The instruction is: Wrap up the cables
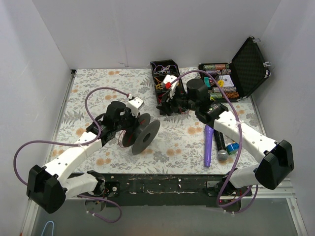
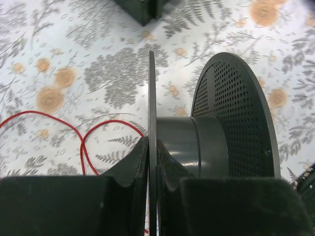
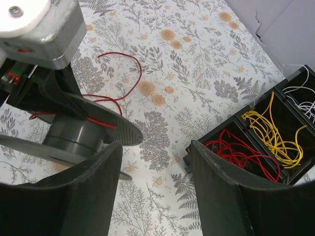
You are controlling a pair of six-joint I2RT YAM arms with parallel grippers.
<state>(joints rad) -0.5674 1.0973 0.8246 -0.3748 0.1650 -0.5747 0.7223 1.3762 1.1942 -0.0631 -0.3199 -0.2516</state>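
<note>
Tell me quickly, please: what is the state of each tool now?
Left tool: closed on one disc of the spool.
Right tool: open, holding nothing.

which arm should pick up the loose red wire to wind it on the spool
Right. The left fingers are shut on the flange of the black plastic spool, so that arm is busy. The right fingers are open and empty, with the thin red wire on the table in their view.

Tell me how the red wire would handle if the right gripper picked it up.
The red wire looks thin and lies in loose curves, so it would probably droop, weighing little. It appears to run onto the spool, so lifting may tug that.
</note>
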